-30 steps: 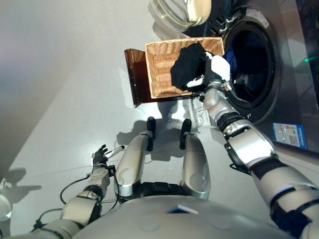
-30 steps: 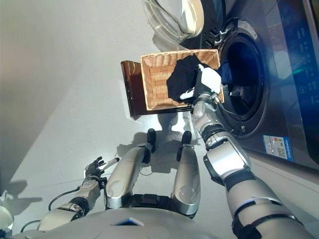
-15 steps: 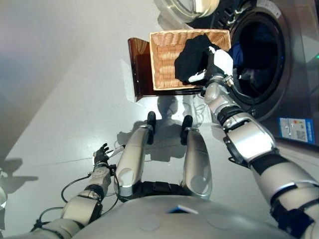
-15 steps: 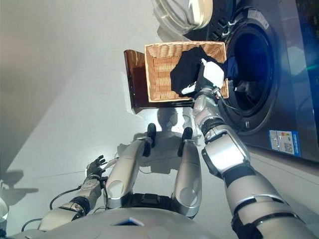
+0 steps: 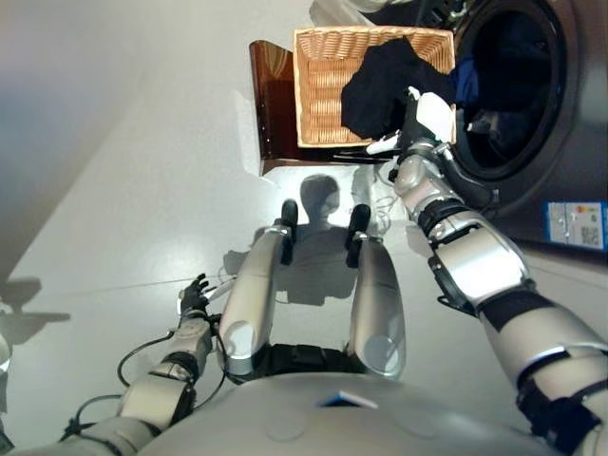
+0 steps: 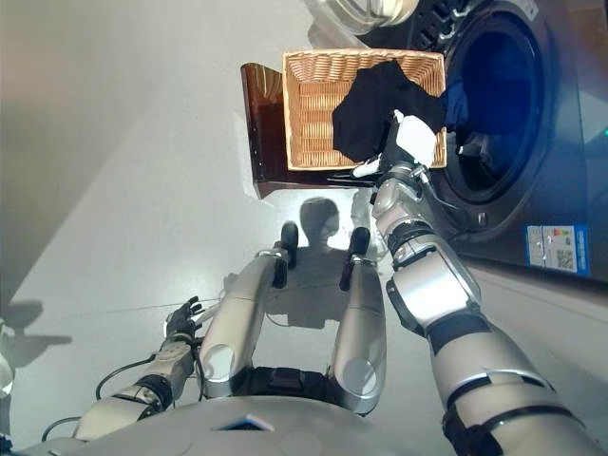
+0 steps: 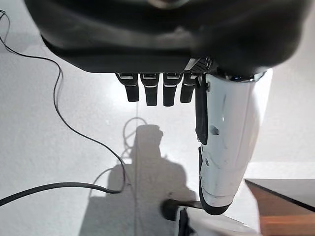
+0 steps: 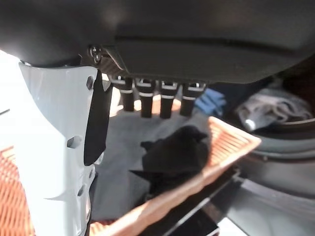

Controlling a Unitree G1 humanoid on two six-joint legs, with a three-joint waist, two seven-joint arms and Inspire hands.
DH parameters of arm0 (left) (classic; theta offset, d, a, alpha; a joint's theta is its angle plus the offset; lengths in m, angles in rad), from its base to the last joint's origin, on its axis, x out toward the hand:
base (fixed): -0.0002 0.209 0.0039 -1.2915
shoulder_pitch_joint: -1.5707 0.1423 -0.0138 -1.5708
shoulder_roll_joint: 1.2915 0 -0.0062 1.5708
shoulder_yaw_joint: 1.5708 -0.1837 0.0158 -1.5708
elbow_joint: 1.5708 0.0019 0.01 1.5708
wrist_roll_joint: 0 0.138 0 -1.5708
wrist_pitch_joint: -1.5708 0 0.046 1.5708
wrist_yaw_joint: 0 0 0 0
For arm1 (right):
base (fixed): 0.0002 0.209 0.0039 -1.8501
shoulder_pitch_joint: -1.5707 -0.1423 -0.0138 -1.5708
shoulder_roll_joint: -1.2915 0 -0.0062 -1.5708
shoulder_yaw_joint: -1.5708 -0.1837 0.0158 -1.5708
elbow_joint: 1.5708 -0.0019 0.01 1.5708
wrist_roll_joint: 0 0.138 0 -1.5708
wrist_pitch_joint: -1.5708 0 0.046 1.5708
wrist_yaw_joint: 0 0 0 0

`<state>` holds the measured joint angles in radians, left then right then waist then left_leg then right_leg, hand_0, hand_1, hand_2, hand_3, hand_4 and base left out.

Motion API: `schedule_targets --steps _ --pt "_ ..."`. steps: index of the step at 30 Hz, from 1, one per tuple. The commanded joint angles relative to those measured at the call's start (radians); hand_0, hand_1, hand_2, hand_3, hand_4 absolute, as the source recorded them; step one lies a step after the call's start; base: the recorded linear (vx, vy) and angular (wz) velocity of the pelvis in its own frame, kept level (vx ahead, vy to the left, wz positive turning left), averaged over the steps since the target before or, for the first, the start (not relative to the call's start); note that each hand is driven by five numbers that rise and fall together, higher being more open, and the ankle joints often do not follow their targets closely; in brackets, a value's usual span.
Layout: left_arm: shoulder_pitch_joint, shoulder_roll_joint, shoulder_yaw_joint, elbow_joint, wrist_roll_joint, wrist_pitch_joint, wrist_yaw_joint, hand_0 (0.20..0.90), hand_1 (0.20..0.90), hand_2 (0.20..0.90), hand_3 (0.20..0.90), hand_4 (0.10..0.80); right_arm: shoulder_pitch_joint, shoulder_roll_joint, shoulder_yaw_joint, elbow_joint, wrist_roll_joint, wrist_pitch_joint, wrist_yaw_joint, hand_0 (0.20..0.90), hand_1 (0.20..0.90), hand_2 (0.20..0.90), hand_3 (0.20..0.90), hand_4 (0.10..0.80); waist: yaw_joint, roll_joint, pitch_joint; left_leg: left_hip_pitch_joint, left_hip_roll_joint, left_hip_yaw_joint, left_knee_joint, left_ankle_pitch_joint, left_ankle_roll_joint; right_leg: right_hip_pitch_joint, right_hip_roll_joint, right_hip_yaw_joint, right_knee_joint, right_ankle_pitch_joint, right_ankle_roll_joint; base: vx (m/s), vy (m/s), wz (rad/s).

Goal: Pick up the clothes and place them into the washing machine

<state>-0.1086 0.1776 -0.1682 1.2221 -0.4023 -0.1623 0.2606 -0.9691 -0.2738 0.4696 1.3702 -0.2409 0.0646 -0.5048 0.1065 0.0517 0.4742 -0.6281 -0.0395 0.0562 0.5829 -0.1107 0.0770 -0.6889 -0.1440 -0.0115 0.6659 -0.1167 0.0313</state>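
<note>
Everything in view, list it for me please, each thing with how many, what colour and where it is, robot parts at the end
Wicker basket: one, tan, on the stand in front of the washer.
Black garment: one, black, draped over the basket's washer-side end.
Stand: one, dark brown, on the floor under the basket.
Washing machine: one, dark grey, to the robot's right, door open.
Clothes in the drum: blue and grey pieces, number unclear, inside the opening.
Left hand: one, dark, low by the robot's left side, open, holding nothing.
Right hand: one, dark with white thumb cover, open above the black garment.
</note>
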Motion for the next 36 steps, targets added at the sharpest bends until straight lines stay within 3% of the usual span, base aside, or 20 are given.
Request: schedule_targets --steps 1,10,21,27,36 --pt "0.061 0.059 -0.004 0.019 0.016 -0.013 0.032 0.9 0.9 0.9 0.9 0.8 -0.096 -0.061 0.004 -0.015 0.01 -0.041 -0.056 0.9 0.9 0.9 0.9 0.8 0.008 0.006 -0.042 -0.031 0.034 -0.021 -0.031 0.064 -0.087 0.033 -0.019 -0.016 -0.076 0.082 0.009 0.03 -0.006 0.27" --pt "0.057 0.067 0.019 0.037 0.03 -0.003 0.033 0.9 0.9 0.9 0.9 0.8 -0.042 -0.058 -0.012 -0.045 0.02 -0.05 -0.044 0.9 0.9 0.9 0.9 0.8 -0.002 -0.002 -0.047 -0.005 0.038 -0.017 -0.029 0.051 -0.088 0.053 -0.016 -0.013 -0.065 0.073 0.009 0.022 -0.004 0.05" --pt "0.052 0.055 0.037 0.066 0.052 0.014 0.026 0.9 0.9 0.9 0.9 0.8 0.063 -0.041 -0.008 -0.045 0.004 -0.061 0.006 0.9 0.9 0.9 0.9 0.8 0.003 -0.017 -0.096 0.108 0.03 -0.025 -0.182 0.093 -0.085 0.163 -0.023 -0.024 -0.189 0.113 0.028 0.051 0.0 -0.01" --pt "0.043 0.054 0.051 0.094 0.049 0.02 0.018 0.9 0.9 0.9 0.9 0.8 0.119 -0.035 -0.002 -0.091 0.005 -0.07 0.06 0.9 0.9 0.9 0.9 0.8 -0.006 -0.056 -0.155 0.241 0.029 -0.021 -0.344 0.137 -0.091 0.296 -0.032 -0.039 -0.374 0.174 0.056 0.111 -0.02 0.04" --pt "0.041 0.053 0.076 0.133 0.062 0.039 0.017 0.9 0.9 0.9 0.9 0.8 0.268 0.013 -0.042 -0.199 0.036 -0.088 0.081 0.9 0.9 0.9 0.9 0.8 -0.035 -0.103 -0.213 0.376 0.042 -0.03 -0.425 0.139 -0.093 0.422 -0.027 -0.049 -0.447 0.161 0.063 0.112 -0.024 -0.05"
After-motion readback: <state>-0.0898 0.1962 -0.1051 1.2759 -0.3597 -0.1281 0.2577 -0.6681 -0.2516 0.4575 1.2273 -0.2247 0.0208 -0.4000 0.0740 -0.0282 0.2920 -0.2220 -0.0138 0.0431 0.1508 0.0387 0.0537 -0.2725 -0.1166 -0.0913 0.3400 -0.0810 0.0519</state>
